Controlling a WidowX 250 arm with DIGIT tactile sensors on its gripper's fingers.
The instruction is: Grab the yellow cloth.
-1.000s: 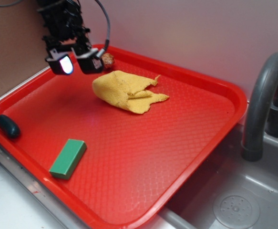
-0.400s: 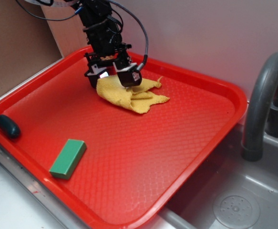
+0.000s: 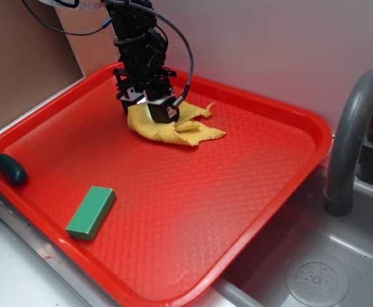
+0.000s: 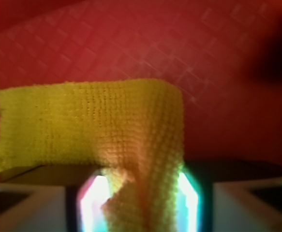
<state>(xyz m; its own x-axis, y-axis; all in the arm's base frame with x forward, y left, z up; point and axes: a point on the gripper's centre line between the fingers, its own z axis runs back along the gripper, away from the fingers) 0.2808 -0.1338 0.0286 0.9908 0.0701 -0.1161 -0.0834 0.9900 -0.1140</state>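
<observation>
The yellow cloth (image 3: 187, 132) is a mustard waffle-weave rag lying crumpled at the back middle of the red tray (image 3: 263, 105). My gripper (image 3: 150, 107) is down on the cloth's left end, and its black fingers pinch a fold of fabric. In the wrist view the cloth (image 4: 92, 121) spreads out ahead. A bunched ridge of it fills the gap between the two glowing pads of the gripper (image 4: 140, 203). The pads press on it from both sides.
A green block (image 3: 91, 212) lies at the tray's front left. A dark oval object (image 3: 11, 169) sits at the left rim. A grey faucet (image 3: 349, 141) and sink (image 3: 314, 275) stand to the right. A brown board rises behind at the left.
The gripper came from above the tray's back left corner down onto the cloth. Its fingers have drawn together on the fabric, and the cloth's left end has bunched up.
</observation>
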